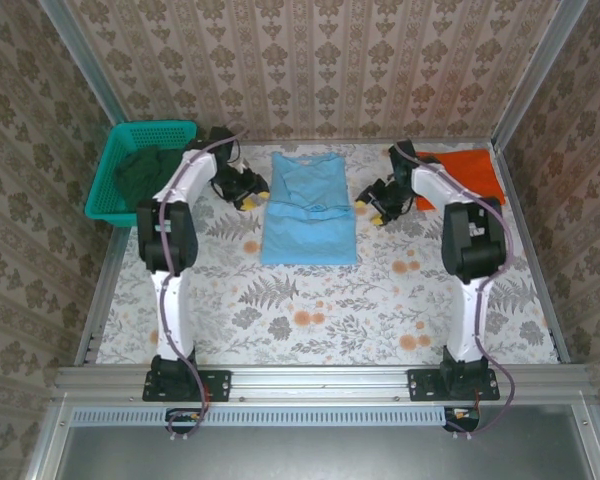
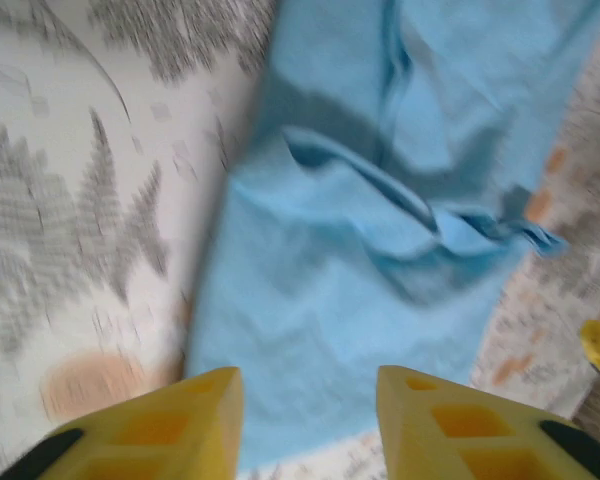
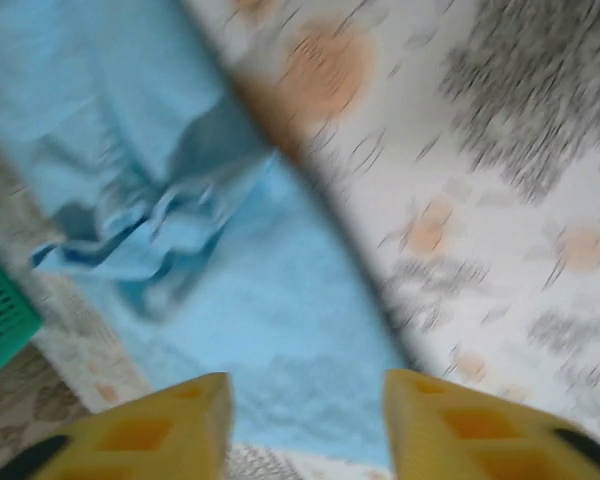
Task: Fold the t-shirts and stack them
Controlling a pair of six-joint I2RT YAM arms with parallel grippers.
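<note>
Fingers [image 2: 180, 425] of the left gripper [image 2: 310, 435] stood spread in the left wrist view, pinching nothing. The light-blue t-shirt [image 2: 380, 250] lay just beyond them toward 12 o'clock, with a creased ridge of gathered cloth across its middle. From the right wrist, the right gripper [image 3: 305, 430] likewise showed its fingers [image 3: 460, 425] apart and empty near the same shirt's edge, with the green basket [image 3: 0, 310] at 9 o'clock. Seen from above, the left gripper sat at the blue shirt's 9 o'clock and the right at its 3 o'clock; whether either touched it I could not tell. The shirt lay mid-table [image 1: 310, 320] as a long panel, sleeves apparently turned in, and the orange t-shirt [image 1: 470, 168] rested flat at 2 o'clock. By my reading the side folds and a first crosswise fold were done, while another crosswise fold and the stacking were left to do.
</note>
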